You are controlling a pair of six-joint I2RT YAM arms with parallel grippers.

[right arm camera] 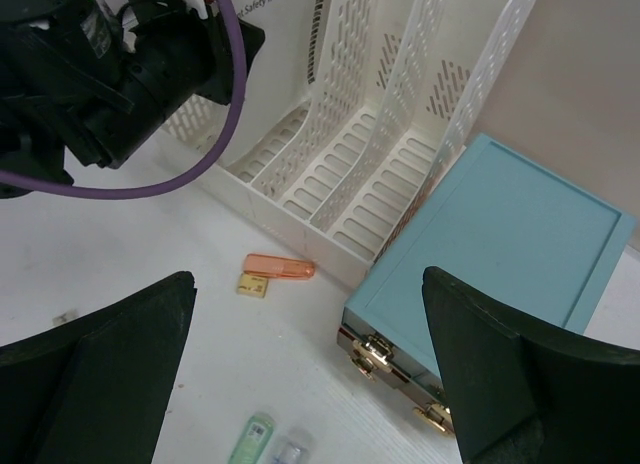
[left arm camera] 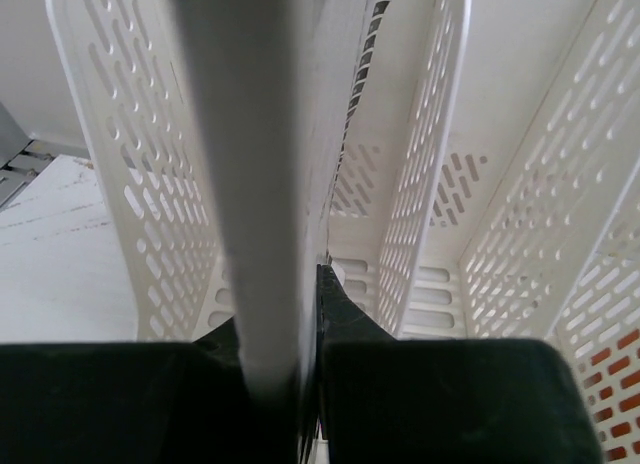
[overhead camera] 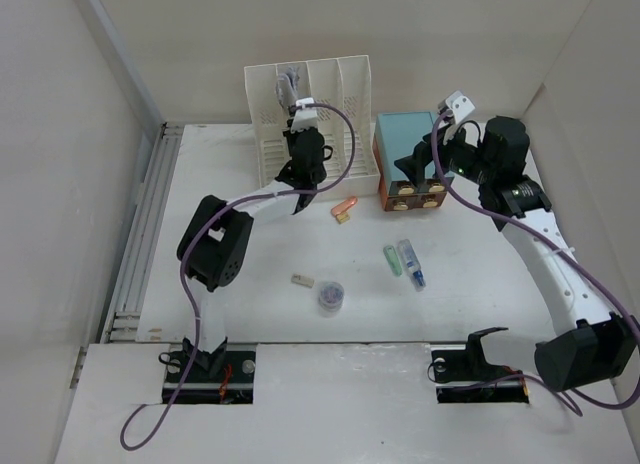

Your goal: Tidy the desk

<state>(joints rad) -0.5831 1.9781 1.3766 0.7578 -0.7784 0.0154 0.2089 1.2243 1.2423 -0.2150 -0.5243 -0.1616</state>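
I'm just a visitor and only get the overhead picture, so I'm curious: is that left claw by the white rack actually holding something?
Observer: Yes. Its wrist camera shows the left gripper shut on a thin pale flat object, seen edge-on, facing the white rack.
Operator: And the right claw, near the teal box?
Observer: Its own camera shows the right gripper wide open with nothing between its fingers, hanging above the desk beside the teal box.

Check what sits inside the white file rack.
A flat white panel stands between two rack dividers, pinched by the left tool. The right slots look bare; the panel's gripped end is covered.
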